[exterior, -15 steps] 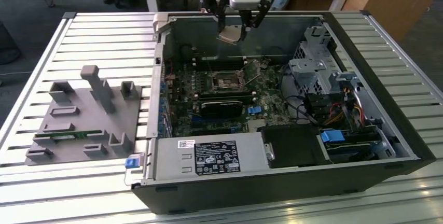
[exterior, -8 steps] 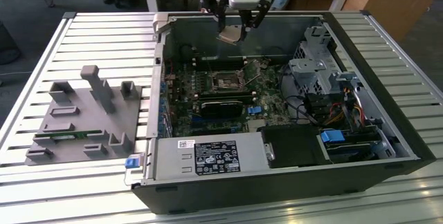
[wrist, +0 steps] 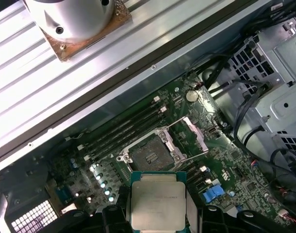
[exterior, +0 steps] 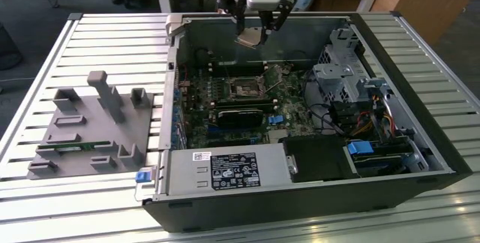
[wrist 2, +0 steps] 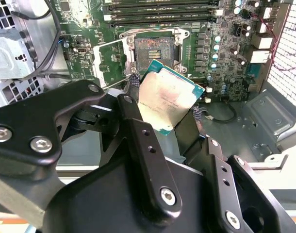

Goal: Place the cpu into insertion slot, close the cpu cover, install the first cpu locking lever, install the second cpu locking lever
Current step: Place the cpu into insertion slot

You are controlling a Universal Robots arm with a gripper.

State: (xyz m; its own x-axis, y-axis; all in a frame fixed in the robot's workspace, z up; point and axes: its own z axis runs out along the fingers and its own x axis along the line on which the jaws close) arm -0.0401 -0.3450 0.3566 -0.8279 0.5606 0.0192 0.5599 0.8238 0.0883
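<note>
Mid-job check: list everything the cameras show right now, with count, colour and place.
table: one, silver slats, bearing all the rest.
computer case: one, black, lying open on the table.
motherboard: one, green, inside the computer case.
power supply: one, silver, at the case's near edge in the exterior view.
fixture block: one, grey, on the table at the exterior view's left.
insertion slot: one, dark centre in silver surround, on the motherboard, uncovered and empty.
cpu cover: one, silver, swung open beside the insertion slot.
cpu: one, silver-grey with green-teal rim, held above the motherboard.
gripper: one, black, jaws closed on the cpu.
</note>
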